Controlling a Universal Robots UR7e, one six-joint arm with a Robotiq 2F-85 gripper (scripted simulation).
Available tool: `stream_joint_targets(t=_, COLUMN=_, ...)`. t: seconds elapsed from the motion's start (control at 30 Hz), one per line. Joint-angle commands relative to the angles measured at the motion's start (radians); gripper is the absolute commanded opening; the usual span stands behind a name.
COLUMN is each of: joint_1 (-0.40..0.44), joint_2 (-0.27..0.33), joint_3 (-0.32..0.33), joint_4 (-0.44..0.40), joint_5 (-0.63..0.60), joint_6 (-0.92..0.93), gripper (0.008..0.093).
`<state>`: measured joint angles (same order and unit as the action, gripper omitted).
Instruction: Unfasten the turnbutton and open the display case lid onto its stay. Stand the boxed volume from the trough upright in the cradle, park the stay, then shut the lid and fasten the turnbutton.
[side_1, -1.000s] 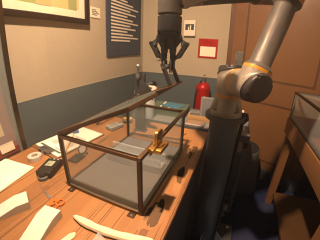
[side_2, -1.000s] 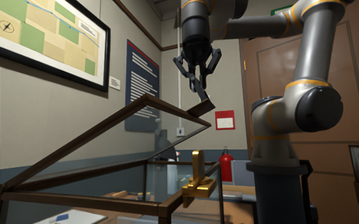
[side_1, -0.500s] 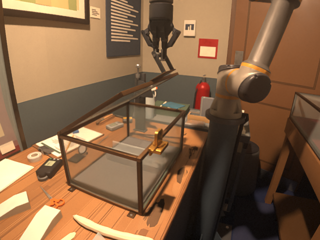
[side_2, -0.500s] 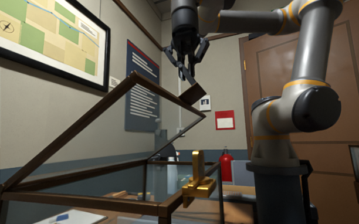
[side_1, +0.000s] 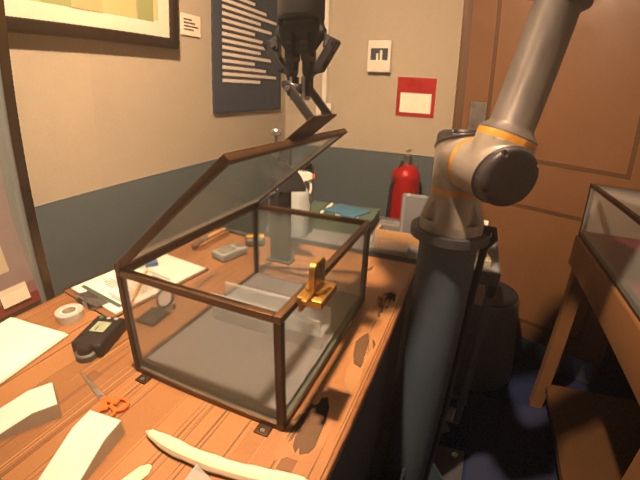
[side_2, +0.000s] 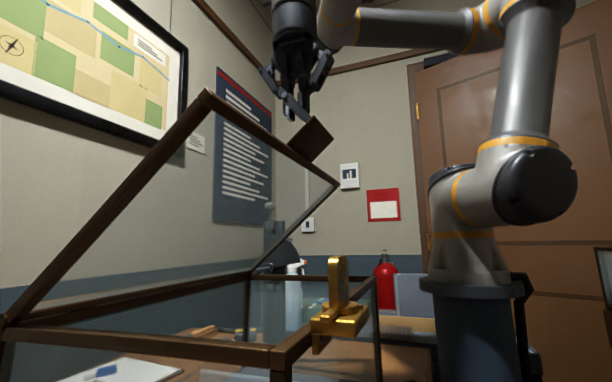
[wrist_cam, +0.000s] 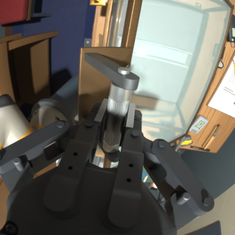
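Observation:
My gripper (side_1: 306, 103) (side_2: 298, 111) (wrist_cam: 116, 117) is high above the case, closed around the ribbed metal handle (wrist_cam: 115, 122) that stands on the lid's brown tab (side_1: 311, 125) (side_2: 310, 138). The glass lid (side_1: 227, 194) (side_2: 165, 200) is raised at a steep slant from its hinge on the left long side. The brass turnbutton (side_1: 315, 287) (side_2: 340, 305) stands upright on the case's right rim. Inside the glass case (side_1: 243, 315) a pale block (side_1: 269, 297) lies on the grey floor. I cannot make out the stay, the trough or the boxed volume.
Behind the case stand a grey post (side_1: 282, 232), a white spray bottle (side_1: 301, 206) and a red extinguisher (side_1: 404, 188). The arm's column (side_1: 439, 320) rises right of the table. Papers (side_1: 139, 279), tape (side_1: 69, 313), a meter (side_1: 98, 336) and scissors (side_1: 109, 403) lie left of the case.

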<state>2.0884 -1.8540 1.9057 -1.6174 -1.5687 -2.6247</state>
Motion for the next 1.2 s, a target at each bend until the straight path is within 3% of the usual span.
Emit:
stream_joint_targets(t=0.0, joint_1=-0.004, joint_2=0.003, joint_3=-0.009, joint_4=-0.001, joint_5=-0.002, joint_6=-0.003, gripper=0.008)
stream_joint_targets(t=1.17, joint_1=-0.111, joint_2=0.183, joint_3=-0.289, joint_4=0.099, joint_5=-0.002, joint_6=-0.11, gripper=0.008)
